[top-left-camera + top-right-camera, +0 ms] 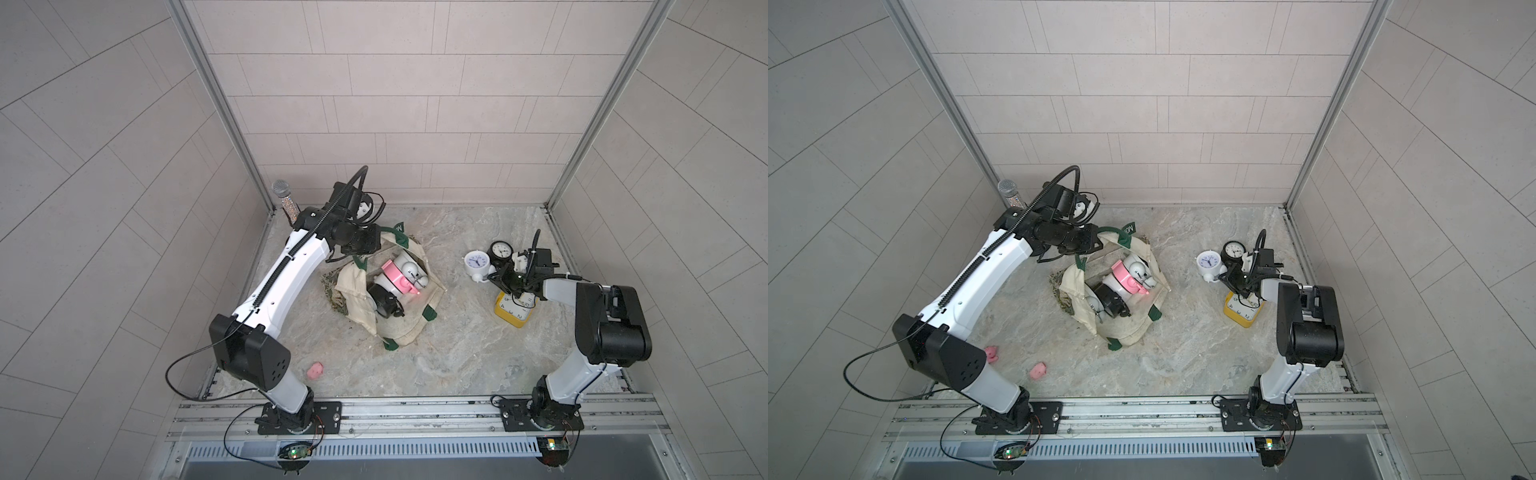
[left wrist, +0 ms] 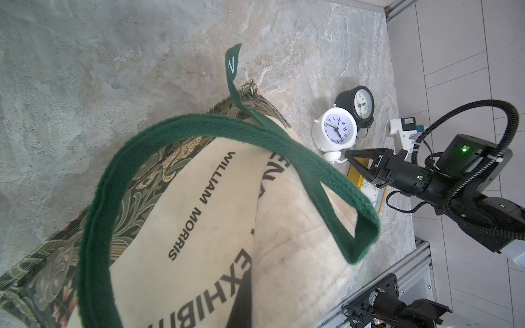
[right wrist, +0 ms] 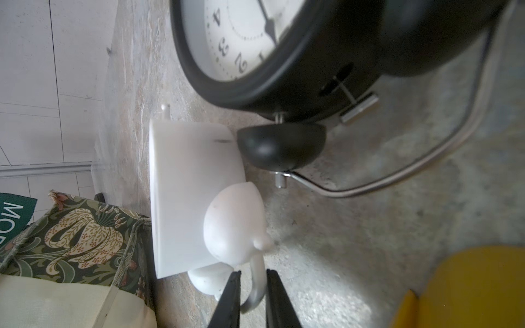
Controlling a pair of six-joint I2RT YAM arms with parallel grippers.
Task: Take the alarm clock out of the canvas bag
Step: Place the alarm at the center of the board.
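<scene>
The cream canvas bag (image 1: pixel 403 332) (image 1: pixel 1125 332) lies mid-table with its mouth open. Inside it lie a pink-and-white alarm clock (image 1: pixel 397 276), a black one (image 1: pixel 384 303) and a white one (image 1: pixel 409 266). My left gripper (image 1: pixel 376 245) (image 1: pixel 1096 243) is shut on the bag's far rim; one of its fingers is hidden by canvas (image 2: pixel 199 227) in the left wrist view. At the right a white alarm clock (image 1: pixel 476 264) (image 3: pixel 193 198) lies on its back on the table. My right gripper (image 1: pixel 496 276) (image 3: pixel 252 274) straddles its handle, jaws slightly apart, with a gap on one side.
A black alarm clock (image 1: pixel 500 250) (image 3: pixel 312 56) lies against the white one. A yellow clock (image 1: pixel 515 316) (image 3: pixel 468 284) sits under my right wrist. A microphone (image 1: pixel 282 195) stands in the far left corner. Small pink pieces (image 1: pixel 1038 370) (image 1: pixel 992 353) lie front left.
</scene>
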